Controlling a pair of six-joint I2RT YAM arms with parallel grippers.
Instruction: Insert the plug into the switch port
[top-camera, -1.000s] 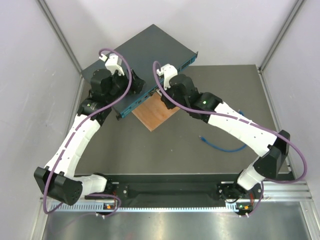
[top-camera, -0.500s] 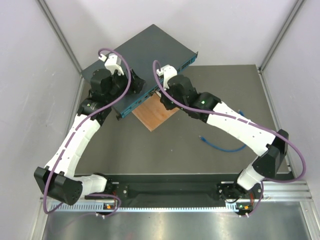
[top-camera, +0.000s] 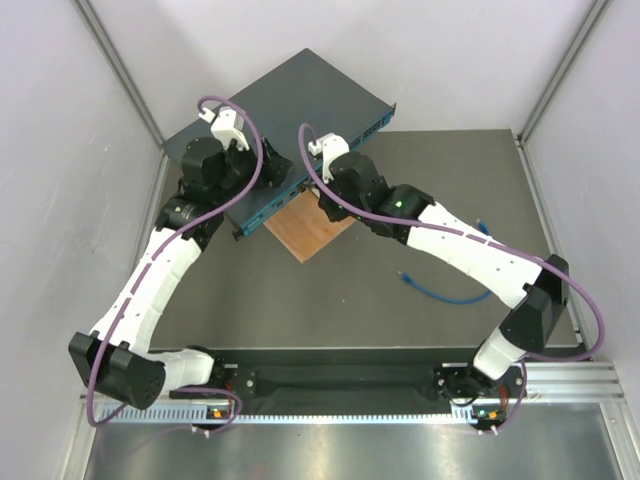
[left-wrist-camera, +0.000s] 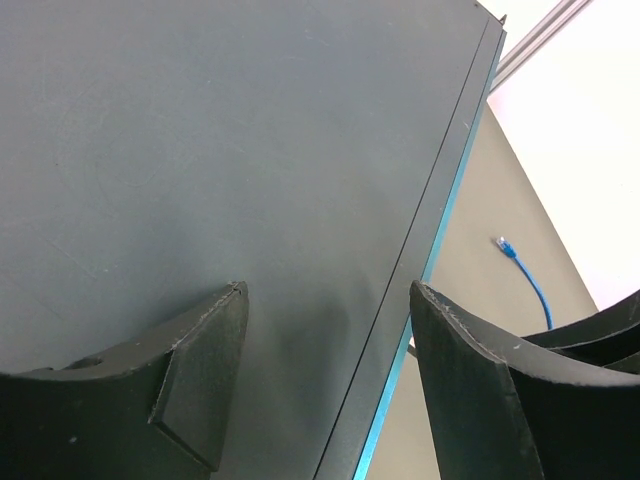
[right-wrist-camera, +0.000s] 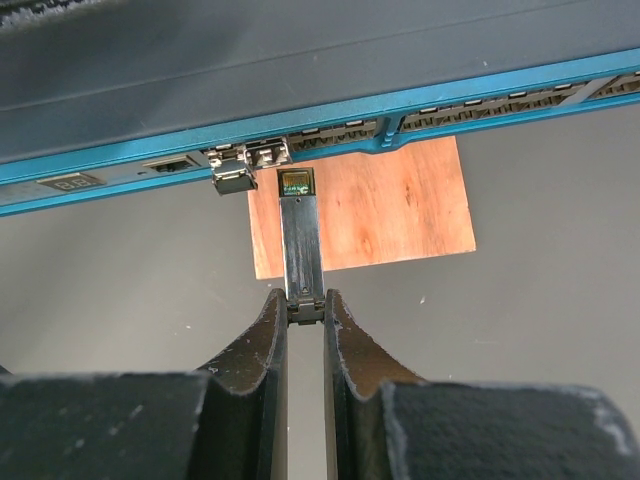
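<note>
Right arm shifted slightly left, toward the switch (top-camera: 290, 105), since a second ago; the elbow was pulled in with it. Left arm, switch and cable were not moved.

Right gripper (right-wrist-camera: 305, 308): jaws are clenched on a slim grey metal module (right-wrist-camera: 300, 240), gripped at its near end. The module is held lengthwise, pointing away from the jaws. Its far tip is seen just below the switch's bright blue front face (right-wrist-camera: 450, 95), next to a silver metal part (right-wrist-camera: 234, 177) sticking out of that face. Contact between tip and face can't be told. An orange-brown wooden square (right-wrist-camera: 385, 205) is seen beneath, partly tucked under the switch's front edge.

Left gripper (left-wrist-camera: 328, 292): jaws are released and spread wide over the switch's dark teal top, near the front edge. One finger (left-wrist-camera: 190, 370) is placed over the top panel, the other (left-wrist-camera: 480, 390) out past the front edge. Nothing is gripped between them. Whether the pads touch the panel can't be told.

Plug (top-camera: 404, 274): the slim grey metal module, held by the right gripper. It is in the jaws, at the switch's front face. Its tip is close to the switch's sockets. The end of the thin blue cable is caught in the left wrist view, beyond the switch's front edge.
</note>
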